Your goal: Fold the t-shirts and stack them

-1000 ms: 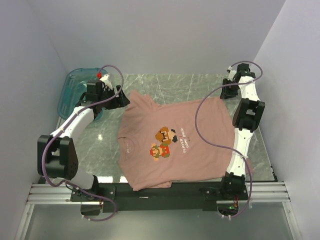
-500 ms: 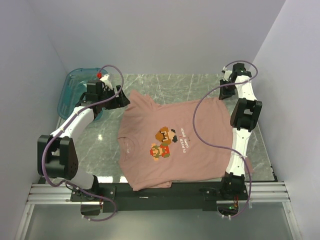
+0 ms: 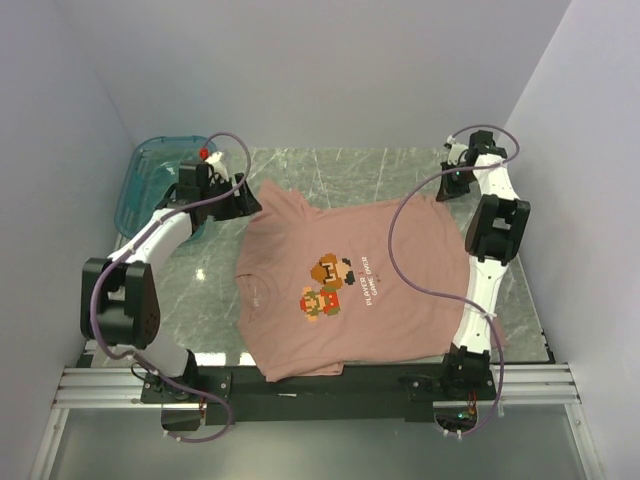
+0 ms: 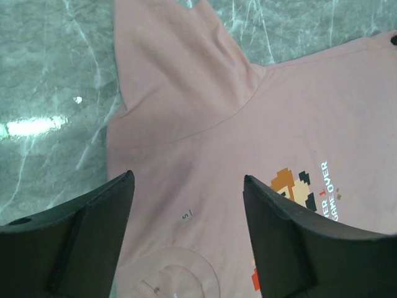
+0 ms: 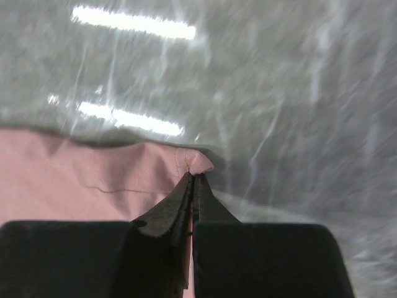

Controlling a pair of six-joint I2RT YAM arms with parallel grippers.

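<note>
Right wrist view: right pincer point(image 5: 192, 183) tight on t-shirt point(image 5: 93, 180) corner; left wrist view: left pincer point(image 4: 186, 180) wide, empty, above its shoulder.

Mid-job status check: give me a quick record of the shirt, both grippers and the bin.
t-shirt: dusty pink, spread flat on the table, print side up, not yet folded
left gripper: open, over the shirt between collar and far sleeve, gripping nothing
right gripper: shut, pinching the far hem corner of the t-shirt
bin: translucent teal, at the far left, beside the left arm
</note>
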